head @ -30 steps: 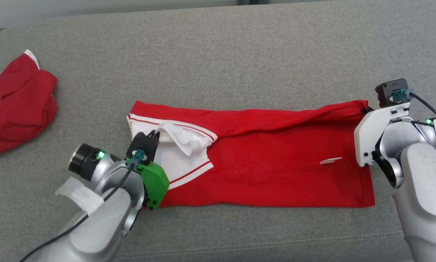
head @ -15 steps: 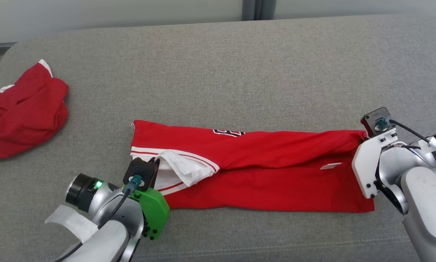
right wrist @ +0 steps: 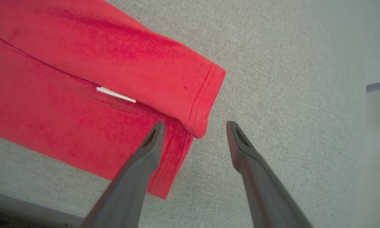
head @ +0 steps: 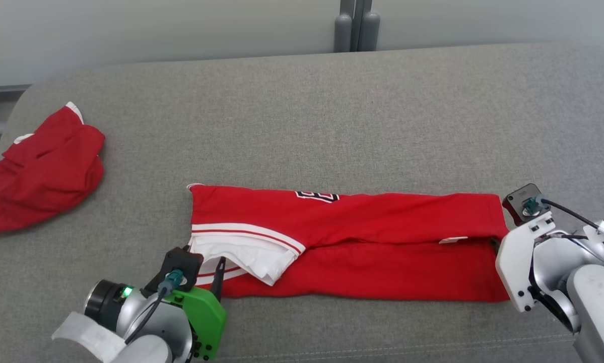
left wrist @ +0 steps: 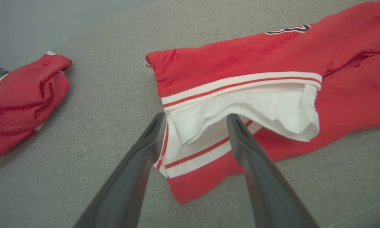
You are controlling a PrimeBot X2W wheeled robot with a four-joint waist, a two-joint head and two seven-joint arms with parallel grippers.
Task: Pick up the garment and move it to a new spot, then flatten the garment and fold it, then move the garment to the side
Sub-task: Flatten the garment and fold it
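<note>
Your garment (head: 382, 222) lies in a long red band across the near half of the grey surface (head: 332, 116), its length running left to right. It is doubled lengthwise, and the upper layer's edge runs along the middle of the band. A black-and-white print (head: 317, 195) shows at the far edge, and a small white tag (head: 453, 240) pokes out from under the fold towards the right end. At the left end you see the white trim (left wrist: 240, 83) with its thin red stripes and the loose white lining (left wrist: 272, 110) spilling out below it. Your left gripper (left wrist: 196, 116) is at that end with its fingers spread apart and nothing between them. One tip sits at the garment's outer edge and the other over the white lining, but you cannot tell from here whether either touches the cloth. Your right gripper (right wrist: 195, 124) is at the hem end, also spread wide and holding nothing. One tip is over the lower layer's hem, the other is over bare grey fabric, and the upper layer's corner lies between them. A second red cloth (head: 40, 186) lies bunched at the far left of the surface, well apart from your garment.
</note>
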